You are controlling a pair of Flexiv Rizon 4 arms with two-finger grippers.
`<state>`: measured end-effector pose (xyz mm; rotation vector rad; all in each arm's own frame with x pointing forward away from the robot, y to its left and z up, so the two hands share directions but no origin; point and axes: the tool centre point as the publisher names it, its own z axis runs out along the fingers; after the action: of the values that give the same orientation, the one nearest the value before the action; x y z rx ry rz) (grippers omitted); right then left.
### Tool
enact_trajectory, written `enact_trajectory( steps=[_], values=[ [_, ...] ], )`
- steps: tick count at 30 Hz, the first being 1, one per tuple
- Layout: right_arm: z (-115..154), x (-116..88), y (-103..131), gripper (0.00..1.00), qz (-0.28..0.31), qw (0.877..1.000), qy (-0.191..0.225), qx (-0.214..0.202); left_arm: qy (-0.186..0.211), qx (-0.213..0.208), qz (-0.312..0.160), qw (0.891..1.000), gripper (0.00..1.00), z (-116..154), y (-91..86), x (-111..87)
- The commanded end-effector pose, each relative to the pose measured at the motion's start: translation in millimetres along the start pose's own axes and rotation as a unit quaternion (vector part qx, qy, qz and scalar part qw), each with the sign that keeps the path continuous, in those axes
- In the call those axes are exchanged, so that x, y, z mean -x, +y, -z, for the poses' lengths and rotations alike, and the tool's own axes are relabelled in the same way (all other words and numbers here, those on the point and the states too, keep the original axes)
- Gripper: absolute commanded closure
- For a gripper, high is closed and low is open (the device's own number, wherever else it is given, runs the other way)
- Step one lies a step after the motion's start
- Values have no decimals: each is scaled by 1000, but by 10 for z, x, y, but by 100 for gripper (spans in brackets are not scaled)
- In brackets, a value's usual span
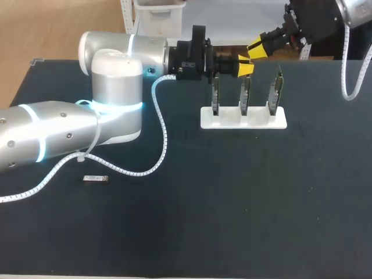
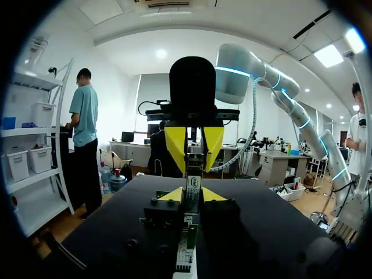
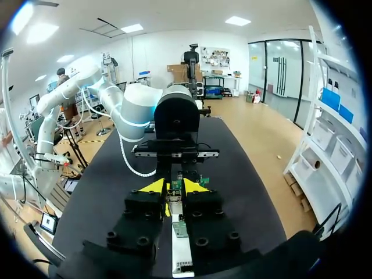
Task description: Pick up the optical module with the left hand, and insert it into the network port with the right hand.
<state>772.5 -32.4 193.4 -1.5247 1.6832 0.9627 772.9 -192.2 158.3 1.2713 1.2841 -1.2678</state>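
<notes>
The left claw [image 1: 244, 64] is closed on a narrow silver optical module with a white label [image 2: 192, 185]. In the left wrist view its yellow fingertips [image 2: 174, 195] press against the module from both sides. The module lies roughly level between them and sticks out ahead of the claw.

The right claw [image 1: 256, 48] comes in from the far right corner and faces the left claw tip to tip, very near it. The free end of the module reaches into the right claw [image 3: 174, 186]. I cannot tell whether that claw is gripping it or only standing around it.

Right under both claws is a flat white plastic base [image 1: 273, 120] holding three upright green circuit boards with network ports [image 1: 275, 93]. The boards stand in a row, and the left claw hangs just above the middle one. In the left wrist view a green board edge [image 2: 186, 247] shows below that claw. In the right wrist view the white base runs away beneath the right claw.

A second small silver rectangular module [image 1: 96, 178] lies flat on the dark cloth-covered table [image 1: 261, 197]. It is well behind the left claw, back along that arm and well apart from both claws. Just beside it runs the white spiral cable [image 1: 163, 131] that loops down from the left arm's wrist.
</notes>
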Motion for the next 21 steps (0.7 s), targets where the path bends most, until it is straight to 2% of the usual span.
enact_trajectory(
  steps=[1, 5, 6, 7, 8, 21],
  values=[
    [6, 3, 56, 100, 1, 1000, 0, 0, -1, 2, 0, 1000, 100, 9, 47, -4],
    [8, 4, 54, 100, 1, 1000, 1, 0, -1, 2, 0, 1000, 100, 9, 47, -4],
    [10, 4, 54, 100, 2, 1000, 1, 0, -1, 2, 0, 1000, 85, 9, 47, -4],
    [11, 4, 54, 100, 2, 1000, 1, 0, -1, 2, 0, 1000, 22, 9, 47, -4],
    [13, 4, 54, 100, 2, 1000, 2, 0, -1, 2, 0, 1000, 0, 9, 47, -4],
    [22, 2, 72, 100, 2, 1000, 2, -1, 4, 2, -8, 1000, 0, 27, 28, -7]
  ],
)
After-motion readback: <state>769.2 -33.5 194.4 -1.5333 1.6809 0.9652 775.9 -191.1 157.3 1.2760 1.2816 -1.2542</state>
